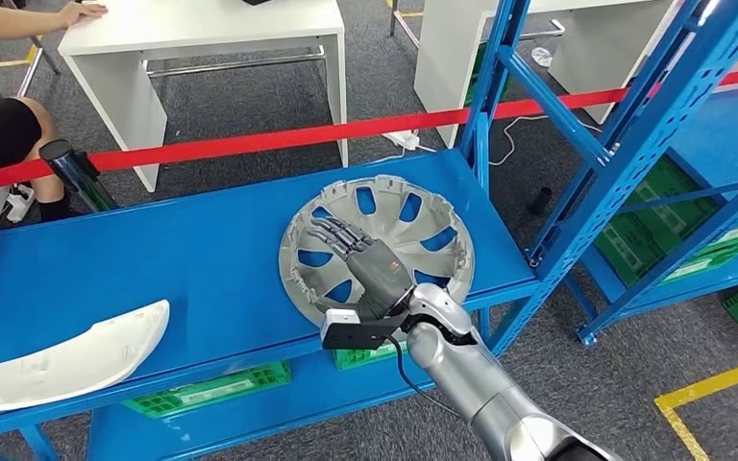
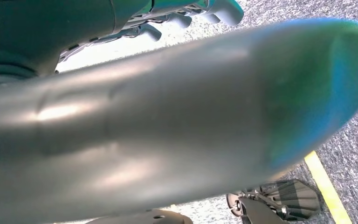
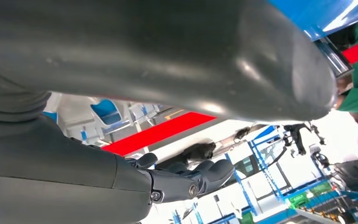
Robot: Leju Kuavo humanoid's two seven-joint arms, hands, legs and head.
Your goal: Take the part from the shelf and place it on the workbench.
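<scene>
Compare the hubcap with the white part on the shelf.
The hubcap is round, grey and slotted; the white part is long, curved and solid. The right hand hovers over the hubcap; nothing touches the white part. Both lie on the blue shelf.

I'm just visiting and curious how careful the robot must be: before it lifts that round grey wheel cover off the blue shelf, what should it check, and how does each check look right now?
1. Right hand over the wheel cover: ok, it hovers above the cover.
2. Firm grip: not yet, the fingers are open above the spokes.
3. Cover flat on the blue shelf: ok.
4. White part clear of the cover: ok, far apart.
5. Blue upright close behind the cover: not ok, little room.
6. Left hand free: ok, it is open and empty.
</scene>
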